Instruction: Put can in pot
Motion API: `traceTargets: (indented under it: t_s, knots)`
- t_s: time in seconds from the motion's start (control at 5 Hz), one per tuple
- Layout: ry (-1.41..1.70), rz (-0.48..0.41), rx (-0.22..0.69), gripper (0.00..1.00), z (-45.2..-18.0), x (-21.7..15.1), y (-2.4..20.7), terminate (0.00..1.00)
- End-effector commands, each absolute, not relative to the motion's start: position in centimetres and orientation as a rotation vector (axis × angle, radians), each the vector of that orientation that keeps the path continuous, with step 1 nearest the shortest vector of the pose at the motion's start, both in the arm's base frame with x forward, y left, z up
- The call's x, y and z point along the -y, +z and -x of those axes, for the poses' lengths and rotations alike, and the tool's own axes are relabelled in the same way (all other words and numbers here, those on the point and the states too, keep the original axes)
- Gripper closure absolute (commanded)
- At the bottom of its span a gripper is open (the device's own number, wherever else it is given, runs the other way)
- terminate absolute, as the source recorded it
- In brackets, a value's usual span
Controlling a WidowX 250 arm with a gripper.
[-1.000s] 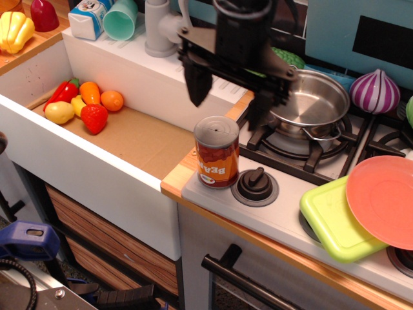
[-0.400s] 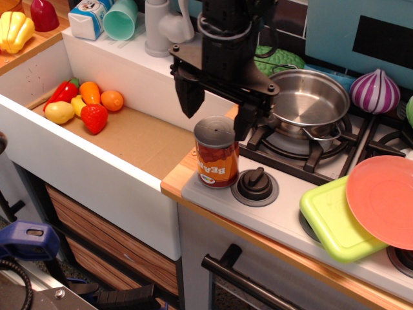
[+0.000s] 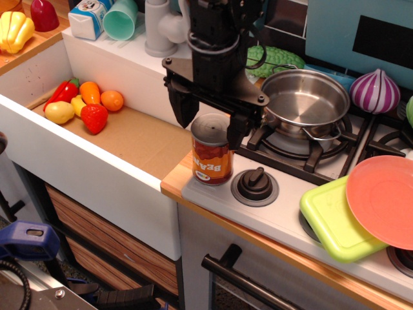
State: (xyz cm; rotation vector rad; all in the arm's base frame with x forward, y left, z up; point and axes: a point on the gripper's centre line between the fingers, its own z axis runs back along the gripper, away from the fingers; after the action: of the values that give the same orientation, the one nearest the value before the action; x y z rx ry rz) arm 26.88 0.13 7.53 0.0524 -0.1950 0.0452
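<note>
The can [image 3: 211,155] stands upright on the counter's front edge, left of the stove, with a grey lid and a red-brown and orange "BEANS" label. My black gripper [image 3: 210,121] is lowered over its top, open, with one finger [image 3: 182,106] to the left of the lid and the other [image 3: 236,128] close against its right side. The shiny steel pot [image 3: 303,97] sits empty on the back left burner, to the right of and behind the can.
A stove knob [image 3: 255,184] sits just right of the can. A green lid [image 3: 332,223] and an orange-pink plate [image 3: 384,200] lie at the front right. A purple onion [image 3: 375,91] is to the right of the pot. Toy fruits [image 3: 84,106] lie in the sink. A teal cup [image 3: 120,18] and a faucet [image 3: 158,29] stand at the back.
My gripper has moved left and down, from above the pot's left side to straddling the can's top. The can has shifted slightly left.
</note>
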Motion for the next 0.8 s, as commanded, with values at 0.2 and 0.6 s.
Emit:
traceTargets:
  t_s: [0.2, 0.6]
  knots:
    - [0.04, -0.018, 0.258, 0.0, -27.6, -0.7, 5.8, 0.0]
    - [0.051, -0.031, 0.218, 1.0, -28.0, -0.9, 7.0, 0.0]
